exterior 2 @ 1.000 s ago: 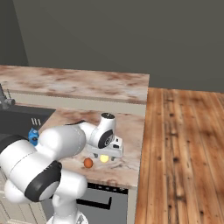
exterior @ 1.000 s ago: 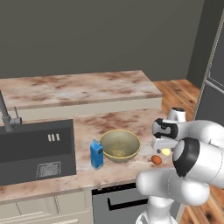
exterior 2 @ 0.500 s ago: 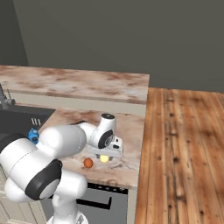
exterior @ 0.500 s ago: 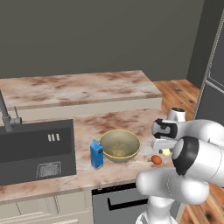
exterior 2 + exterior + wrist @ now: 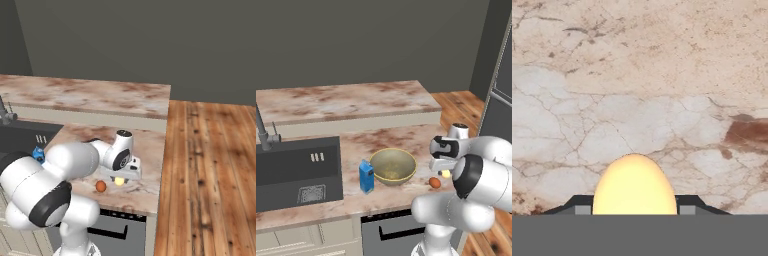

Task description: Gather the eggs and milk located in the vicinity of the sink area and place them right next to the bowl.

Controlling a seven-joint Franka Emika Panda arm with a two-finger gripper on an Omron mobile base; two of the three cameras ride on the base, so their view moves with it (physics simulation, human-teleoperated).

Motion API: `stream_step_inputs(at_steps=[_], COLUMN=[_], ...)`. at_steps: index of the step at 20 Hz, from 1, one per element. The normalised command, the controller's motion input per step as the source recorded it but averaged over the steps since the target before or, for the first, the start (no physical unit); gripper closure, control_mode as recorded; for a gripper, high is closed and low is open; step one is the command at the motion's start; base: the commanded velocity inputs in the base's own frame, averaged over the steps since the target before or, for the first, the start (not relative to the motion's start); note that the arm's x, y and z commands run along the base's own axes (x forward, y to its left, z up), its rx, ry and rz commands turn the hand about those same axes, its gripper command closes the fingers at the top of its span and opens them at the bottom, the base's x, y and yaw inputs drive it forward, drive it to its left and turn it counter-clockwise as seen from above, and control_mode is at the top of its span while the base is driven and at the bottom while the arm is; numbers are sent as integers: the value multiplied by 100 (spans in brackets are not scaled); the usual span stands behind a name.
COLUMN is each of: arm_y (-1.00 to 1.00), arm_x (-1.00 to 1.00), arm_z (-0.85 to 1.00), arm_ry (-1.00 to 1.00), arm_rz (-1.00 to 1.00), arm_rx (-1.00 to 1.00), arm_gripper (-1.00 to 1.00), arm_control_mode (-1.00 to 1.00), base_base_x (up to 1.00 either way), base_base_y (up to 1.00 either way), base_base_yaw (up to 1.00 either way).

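Observation:
The pale cream-yellow egg [image 5: 634,185] lies on the marble counter, and my gripper [image 5: 634,209] is shut on it, one dark fingertip [image 5: 579,206] pressed against each side. My hand hangs over the same egg [image 5: 445,173] right of the yellowish bowl [image 5: 392,166]. The reddish-brown egg [image 5: 434,182] rests on the counter just beside it, between bowl and hand. In the right base view the pale egg [image 5: 119,181] sits under my gripper, the brown egg [image 5: 101,186] to its left. The blue milk carton [image 5: 366,176] stands upright just left of the bowl.
The black sink [image 5: 296,170] with its grey faucet [image 5: 262,132] lies at the left of the counter. The counter's front edge [image 5: 135,210] runs close below the eggs. A wooden floor [image 5: 210,175] lies to the right, and a raised back counter [image 5: 346,100] lies behind.
The jaws have closed from wide open onto the pale egg. The arm, both eggs, the bowl and the carton stay where they were.

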Motion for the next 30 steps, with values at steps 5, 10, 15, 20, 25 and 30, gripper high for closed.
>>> stream_step_inputs(at_steps=[5,10,15,20,25,30], arm_y=[0,4,4,1,6,2], arm_x=[0,0,4,13,23,24], arm_z=[0,2,35,33,0,0], arm_ry=[-10,-6,0,0,0,-1], arm_rz=[18,14,11,9,12,23], arm_rx=[0,0,1,1,0,0], arm_gripper=[100,100,100,100,100,100], arm_control_mode=[-100,-100,-100,-100,-100,-100], base_base_x=[0,0,0,0,0,0], base_base_y=[0,0,0,0,0,0], base_base_yaw=[0,0,0,0,0,0])
